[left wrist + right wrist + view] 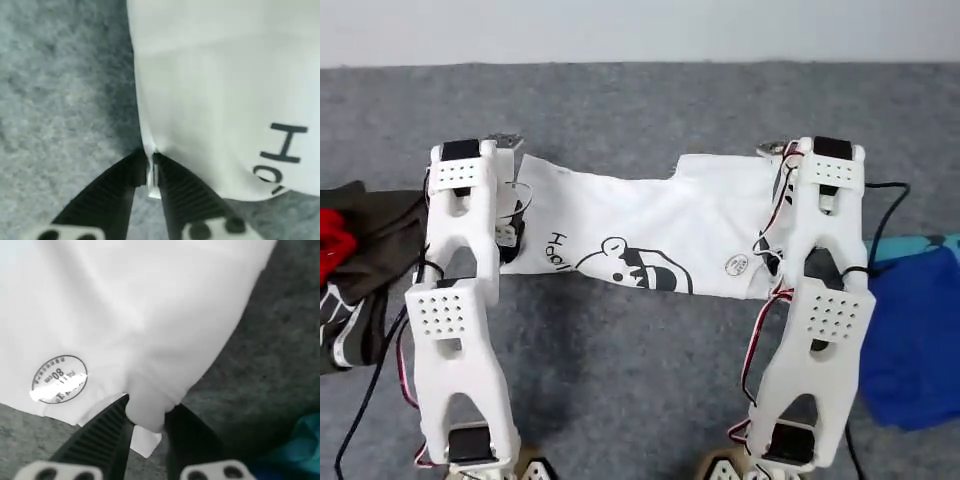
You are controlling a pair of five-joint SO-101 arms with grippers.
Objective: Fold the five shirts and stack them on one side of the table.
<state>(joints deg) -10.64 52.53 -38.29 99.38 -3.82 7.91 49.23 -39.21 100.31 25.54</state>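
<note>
From above, a white shirt [640, 225] is lying stretched across the middle of the grey table [640, 390], print up, between the two arms. The left arm [460, 300] is standing over one end of it and the right arm [825, 290] over the other. Dark clothes [365, 240] with a bit of red are lying heaped at the table's left edge. A blue shirt [910, 340] is lying at the right edge, just beside the right arm.

At the left wrist, the left gripper [150, 167] is pinching the shirt [220, 85] at its edge. Its fingers are pressing almost together on a thin fold of cloth, close to the black letters [282, 150] and low over the table [55, 90].

At the right wrist, the right gripper [147, 412] is clamping a thicker bunch of the shirt [130, 300] between its fingers, near a round sticker [59, 379]. The blue shirt [297, 450] is showing beside it on the table [285, 340].
</note>
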